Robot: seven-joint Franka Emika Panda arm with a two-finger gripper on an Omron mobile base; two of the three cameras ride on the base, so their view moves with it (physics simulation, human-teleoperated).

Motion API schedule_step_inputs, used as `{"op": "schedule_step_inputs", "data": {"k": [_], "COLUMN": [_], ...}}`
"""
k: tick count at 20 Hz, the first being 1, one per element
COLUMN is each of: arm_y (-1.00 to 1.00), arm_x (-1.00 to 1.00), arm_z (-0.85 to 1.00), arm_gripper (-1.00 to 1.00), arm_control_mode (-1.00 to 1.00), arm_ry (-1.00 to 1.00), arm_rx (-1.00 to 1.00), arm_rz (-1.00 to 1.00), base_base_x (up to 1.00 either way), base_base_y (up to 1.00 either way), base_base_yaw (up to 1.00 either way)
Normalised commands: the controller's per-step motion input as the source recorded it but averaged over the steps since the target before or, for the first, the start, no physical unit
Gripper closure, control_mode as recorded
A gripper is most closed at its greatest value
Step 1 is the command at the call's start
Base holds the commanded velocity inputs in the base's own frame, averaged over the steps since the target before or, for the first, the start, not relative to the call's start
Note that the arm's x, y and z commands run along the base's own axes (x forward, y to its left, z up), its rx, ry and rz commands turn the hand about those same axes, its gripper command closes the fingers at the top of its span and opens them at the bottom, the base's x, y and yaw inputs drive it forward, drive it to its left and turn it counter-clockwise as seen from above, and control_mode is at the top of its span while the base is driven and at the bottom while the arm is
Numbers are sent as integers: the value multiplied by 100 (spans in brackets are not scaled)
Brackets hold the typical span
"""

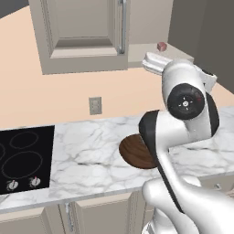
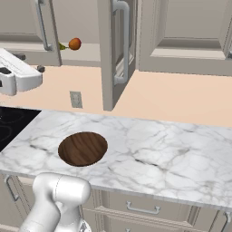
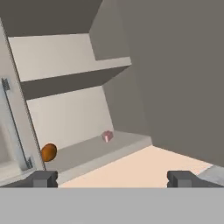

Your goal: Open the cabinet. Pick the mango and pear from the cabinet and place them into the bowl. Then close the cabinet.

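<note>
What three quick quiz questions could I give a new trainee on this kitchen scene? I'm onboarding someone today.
1. True or false: the cabinet has a door standing open.
2. What lies in the bowl: A fruit, B nothing, C a cup?
3. Fill in: the gripper jaws are ____.

Key: 1 true. 2 B. 3 open, holding nothing; an orange fruit sits on the shelf ahead.

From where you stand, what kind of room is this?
A kitchen, by the look of it: a black cooktop set into a marble counter, wall cabinets above, and a wooden bowl on the counter.
</note>
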Motion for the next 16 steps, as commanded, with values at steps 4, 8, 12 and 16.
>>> {"op": "schedule_step_inputs", "data": {"k": [4,8,12,16], "arm_y": [47,51,20,3], "arm_x": [74,82,25,0], "arm_z": [0,0,0,-7], "arm_gripper": [-100,-100,-100,-100], "arm_control_mode": [-100,-100,-100,-100], "arm_ry": [13,3,0,-3], "arm_rx": [-5,-12,-9,-1], "arm_rz": [40,29,25,2], "base_base_x": [0,0,0,0], "base_base_y": [0,0,0,0], "base_base_yaw": [0,0,0,0]}}
